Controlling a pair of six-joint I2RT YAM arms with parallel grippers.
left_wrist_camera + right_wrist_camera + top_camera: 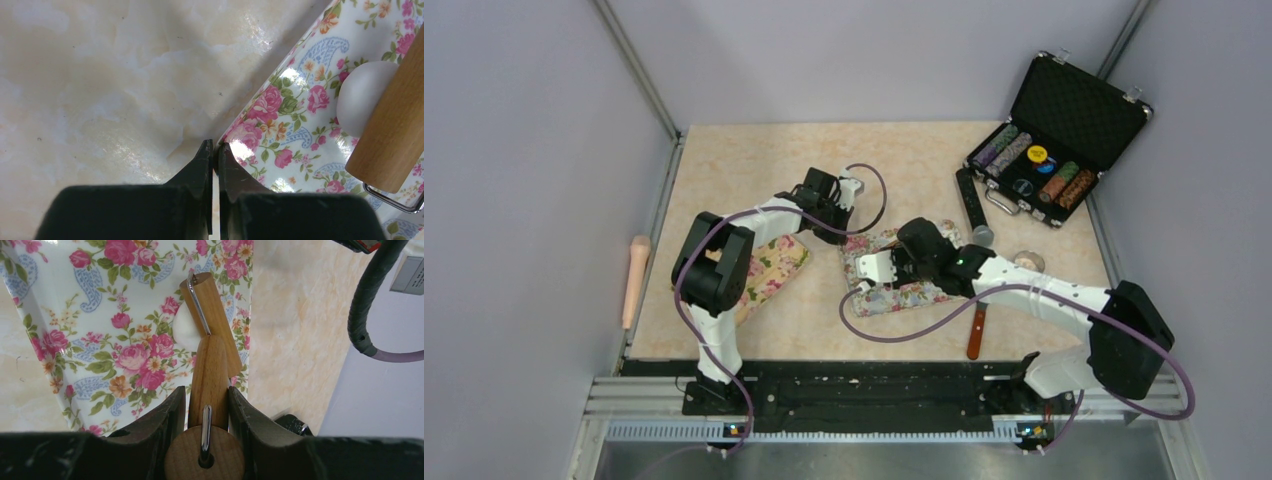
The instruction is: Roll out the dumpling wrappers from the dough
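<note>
Rolling step: your right hand (206, 392) is clenching the wooden roller (212, 325) by its handle, with the barrel touching the white dough lump (183, 332) on the floral mat (100, 315), near the mat's edge. Your left hand (215, 150) is sitting pressed shut at the mat's border, with the mat's edge pinched between the jaws. The dough is not looking flattened yet. Be pressing evenly, keeping the barrel level and on the mat.

Bright, even light; glare on floral cloth (305, 125)

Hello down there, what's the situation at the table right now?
Left end effector shut, holding edge of floral mat. Right end effector clamped on wooden roller. Roller head over white dough piece. Nothing in the way.
</note>
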